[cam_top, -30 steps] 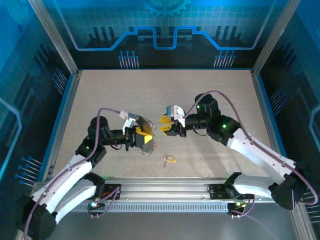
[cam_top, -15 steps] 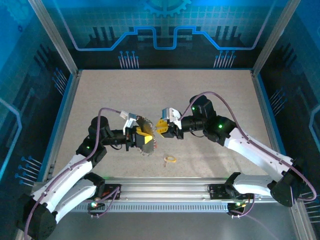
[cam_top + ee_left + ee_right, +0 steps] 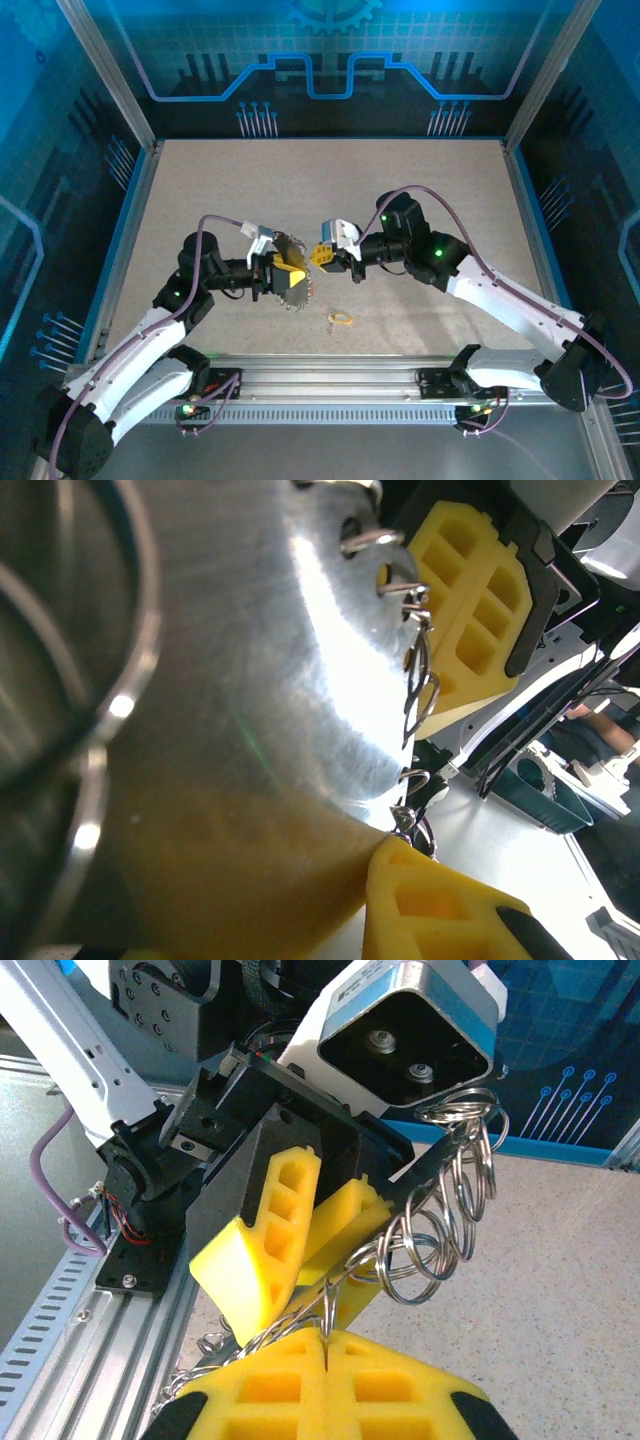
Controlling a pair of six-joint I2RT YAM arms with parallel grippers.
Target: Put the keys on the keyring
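The keyring is a round silver plate (image 3: pixel 250 660) with several split rings (image 3: pixel 440 1240) hanging along its rim. My left gripper (image 3: pixel 283 272) is shut on the plate and holds it edge-up above the table's middle. One of its own yellow fingers (image 3: pixel 450 910) presses against the plate's lower edge. My right gripper (image 3: pixel 325 1345) faces it from the right, with its yellow pads shut on one thin ring at the rim. In the top view the right gripper (image 3: pixel 322 256) touches the plate (image 3: pixel 296 291). A key with a yellow head (image 3: pixel 340 319) lies on the table just in front of both grippers.
The speckled table (image 3: pixel 400 190) is walled by blue rails on the left and right. An aluminium rail (image 3: pixel 330 375) with the arm bases runs along the near edge. The right arm's cable (image 3: pixel 450 200) arcs above its wrist.
The right gripper has moved left to the plate's rim and shut on a ring. The left gripper, the plate and the yellow key have stayed in place.
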